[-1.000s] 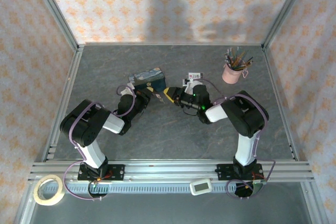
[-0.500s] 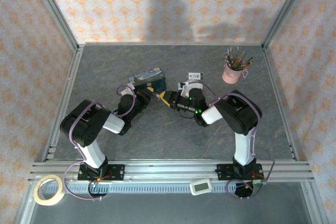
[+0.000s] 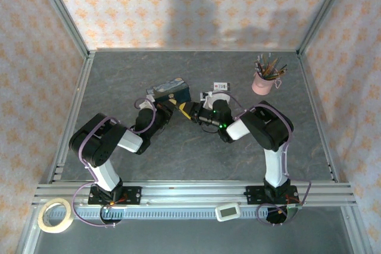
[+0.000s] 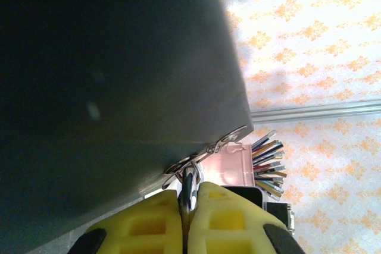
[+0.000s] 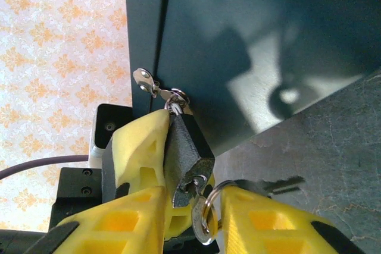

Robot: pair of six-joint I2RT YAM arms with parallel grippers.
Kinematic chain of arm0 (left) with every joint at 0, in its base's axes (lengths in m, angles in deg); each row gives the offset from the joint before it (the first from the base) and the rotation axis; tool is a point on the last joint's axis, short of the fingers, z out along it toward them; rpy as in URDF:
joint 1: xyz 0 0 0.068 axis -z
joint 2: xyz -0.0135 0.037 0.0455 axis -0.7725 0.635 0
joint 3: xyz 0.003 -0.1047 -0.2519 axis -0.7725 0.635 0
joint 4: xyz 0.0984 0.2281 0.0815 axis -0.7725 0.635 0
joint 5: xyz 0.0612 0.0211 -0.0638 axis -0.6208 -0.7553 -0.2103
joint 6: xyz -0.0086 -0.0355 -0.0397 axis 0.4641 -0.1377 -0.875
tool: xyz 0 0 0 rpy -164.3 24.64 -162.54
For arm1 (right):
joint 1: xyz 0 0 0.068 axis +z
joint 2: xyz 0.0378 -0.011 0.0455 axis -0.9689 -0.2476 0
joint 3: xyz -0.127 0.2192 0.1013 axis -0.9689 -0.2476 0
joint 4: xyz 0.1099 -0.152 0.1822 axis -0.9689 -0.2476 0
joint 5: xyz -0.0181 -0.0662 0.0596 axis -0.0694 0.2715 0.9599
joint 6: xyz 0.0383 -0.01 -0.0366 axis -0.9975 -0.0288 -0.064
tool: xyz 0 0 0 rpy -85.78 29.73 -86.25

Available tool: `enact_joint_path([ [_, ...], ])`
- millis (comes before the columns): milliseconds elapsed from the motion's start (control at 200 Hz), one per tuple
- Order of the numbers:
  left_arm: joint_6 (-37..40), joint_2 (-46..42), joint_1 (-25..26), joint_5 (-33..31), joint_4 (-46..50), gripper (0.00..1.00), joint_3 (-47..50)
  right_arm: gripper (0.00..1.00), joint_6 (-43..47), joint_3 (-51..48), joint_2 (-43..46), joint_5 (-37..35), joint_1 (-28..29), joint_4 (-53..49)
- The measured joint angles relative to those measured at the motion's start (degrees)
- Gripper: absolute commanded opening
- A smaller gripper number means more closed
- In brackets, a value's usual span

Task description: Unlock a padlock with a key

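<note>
Pink cup (image 3: 261, 85) holds pens (image 3: 269, 66); padlock (image 5: 186, 153) hangs on blue tin (image 3: 171, 91).

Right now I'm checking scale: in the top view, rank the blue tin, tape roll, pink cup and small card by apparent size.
Largest: blue tin and tape roll, about alike; the roll lies nearer the camera, so unranked.
Then: pink cup.
Smallest: small card.

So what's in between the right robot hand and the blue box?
The padlock. In the right wrist view it hangs on the blue tin just ahead of the right gripper, a key stuck in its bottom.
</note>
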Motion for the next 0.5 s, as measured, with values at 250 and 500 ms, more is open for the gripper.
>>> enact_joint_path([
  [250,-0.6,0.1,0.0,-0.7,-0.9,0.00,0.1,0.00,-0.7,0.0,-0.8,0.0,0.0,1.8],
  [500,-1.7,1.3,0.1,0.3,-3.2,0.37,0.3,0.00,-1.6,0.0,-0.9,0.1,0.0,2.6],
])
